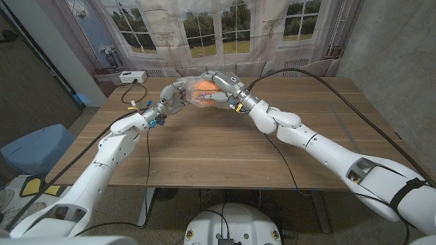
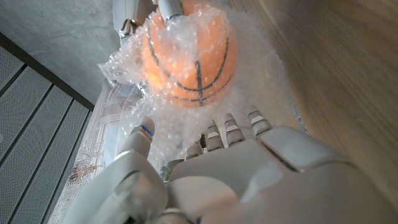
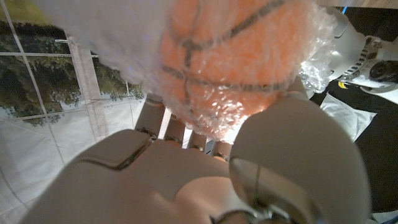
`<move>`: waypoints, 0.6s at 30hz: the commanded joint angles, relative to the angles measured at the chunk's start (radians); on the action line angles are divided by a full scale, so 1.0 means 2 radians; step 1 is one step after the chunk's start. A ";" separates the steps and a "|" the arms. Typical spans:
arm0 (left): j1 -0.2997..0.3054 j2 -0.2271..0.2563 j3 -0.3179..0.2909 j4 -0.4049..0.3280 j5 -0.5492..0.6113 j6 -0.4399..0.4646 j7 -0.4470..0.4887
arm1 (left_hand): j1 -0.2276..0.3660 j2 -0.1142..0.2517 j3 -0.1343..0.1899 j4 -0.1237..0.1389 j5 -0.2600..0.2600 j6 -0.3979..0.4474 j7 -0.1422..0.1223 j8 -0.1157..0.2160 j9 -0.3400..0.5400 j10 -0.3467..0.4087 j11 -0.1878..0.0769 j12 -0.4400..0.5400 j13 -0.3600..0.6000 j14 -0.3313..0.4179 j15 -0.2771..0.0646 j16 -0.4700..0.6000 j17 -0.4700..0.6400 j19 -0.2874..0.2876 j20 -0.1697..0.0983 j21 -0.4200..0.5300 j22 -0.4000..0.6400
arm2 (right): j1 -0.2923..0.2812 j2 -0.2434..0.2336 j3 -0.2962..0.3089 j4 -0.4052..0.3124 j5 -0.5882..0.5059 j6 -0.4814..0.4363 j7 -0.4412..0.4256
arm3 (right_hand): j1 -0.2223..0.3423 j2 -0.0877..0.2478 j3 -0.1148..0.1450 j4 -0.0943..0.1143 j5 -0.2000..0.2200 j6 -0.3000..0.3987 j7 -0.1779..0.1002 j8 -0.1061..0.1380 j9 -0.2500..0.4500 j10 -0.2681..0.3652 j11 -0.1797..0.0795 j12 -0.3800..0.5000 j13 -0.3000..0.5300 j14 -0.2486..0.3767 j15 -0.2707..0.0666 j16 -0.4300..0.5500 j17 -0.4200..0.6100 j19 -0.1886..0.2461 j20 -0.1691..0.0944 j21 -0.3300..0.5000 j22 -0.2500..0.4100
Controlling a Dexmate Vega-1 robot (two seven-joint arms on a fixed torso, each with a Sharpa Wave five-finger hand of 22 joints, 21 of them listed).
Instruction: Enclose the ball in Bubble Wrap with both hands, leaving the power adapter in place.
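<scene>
Cupping wrapped ball (image 1: 206, 88), left hand (image 1: 173, 96) open, right hand (image 1: 219, 89) fingers (image 2: 227, 127) clamped on Bubble Wrap (image 2: 261, 74)

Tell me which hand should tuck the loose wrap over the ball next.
Probably the left hand: its fingers sit at the loose bubble wrap, while the right hand cradles the ball and should likely keep holding.

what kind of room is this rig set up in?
Probably an indoor lab or test room, staged: a printed backdrop of windows and curtains hangs behind the brown wooden table, beside a bare grey concrete wall, and black cables trail over the tabletop.
</scene>
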 commanded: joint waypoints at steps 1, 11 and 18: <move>0.002 0.023 0.006 -0.014 0.003 0.041 0.005 | -0.004 -0.001 -0.003 0.001 -0.003 -0.006 -0.003 0.001 0.002 0.001 0.004 0.000 0.000 -0.002 0.000 0.004 0.001 0.007 0.001 0.005 0.003 | 0.013 -0.003 -0.031 0.027 -0.028 0.001 0.030 | 0.085 0.086 0.007 -0.003 0.004 0.007 0.001 0.004 0.001 0.037 -0.029 0.004 0.000 0.107 -0.168 -0.002 0.002 -0.025 -0.083 0.002 0.000; -0.013 0.038 0.017 0.002 -0.007 0.086 -0.031 | -0.011 -0.001 -0.006 0.005 -0.006 -0.020 -0.001 -0.001 0.002 -0.008 0.011 -0.001 0.001 -0.009 0.007 0.003 0.002 0.013 0.001 0.010 0.003 | 0.024 0.005 -0.051 0.058 -0.011 0.008 0.095 | 0.084 0.086 0.009 -0.003 0.004 0.016 0.011 0.006 0.000 0.040 -0.023 0.003 -0.003 0.116 -0.165 -0.007 0.002 -0.006 -0.092 0.014 -0.001; -0.003 0.039 0.008 -0.011 -0.002 0.074 -0.020 | -0.017 -0.001 -0.009 0.009 -0.008 -0.025 0.002 -0.001 0.002 -0.012 0.014 0.000 0.001 -0.016 0.009 0.002 0.002 0.014 0.002 0.011 0.003 | 0.024 0.008 -0.055 0.064 0.007 0.009 0.121 | 0.079 0.084 0.007 0.000 0.003 0.019 0.016 0.005 -0.001 0.042 -0.018 0.003 -0.005 0.119 -0.163 -0.010 0.003 0.003 -0.093 0.021 -0.002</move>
